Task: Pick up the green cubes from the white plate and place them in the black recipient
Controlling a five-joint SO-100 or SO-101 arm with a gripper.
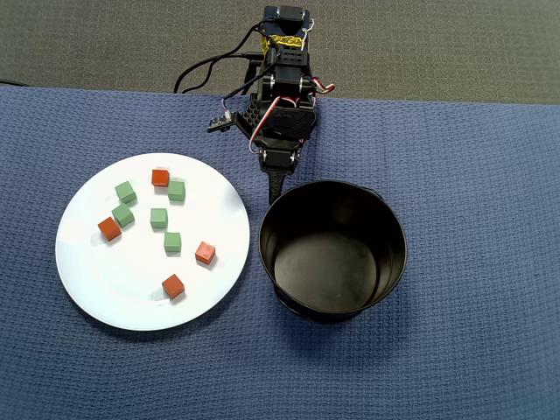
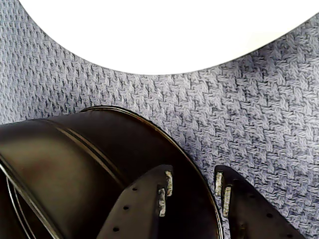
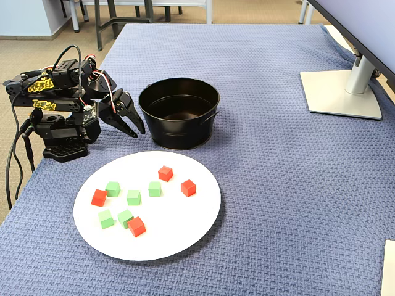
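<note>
Hand: my hand [image 3: 131,126] hangs low beside the pot, fingers parted a little with nothing between them; in the wrist view [image 2: 193,191] both tips show, one in front of the pot's wall, the other over the cloth.
Arm: my arm [image 1: 282,83] is folded back at the counter's edge, just behind the pot in the overhead view.
Pot: the black pot [image 1: 385,219] stands upright on the blue cloth [image 1: 472,175], empty, its flat bottom bare; its rim [image 3: 179,83] is near my fingertips, not touching that I can tell.
Plate: the white plate [image 1: 96,271] lies just beside the pot, a narrow strip of cloth between them.
Green cubes: five green cubes [image 1: 158,218] sit on the plate, spread over the half farther from the pot's front; none is in the pot.
Red cubes: four red cubes [image 1: 205,253] lie among them on the plate, two nearest the pot.
Monitor stand: a grey stand [image 3: 342,92] rests on the cloth, well apart from the pot, on its far side from my arm.
</note>
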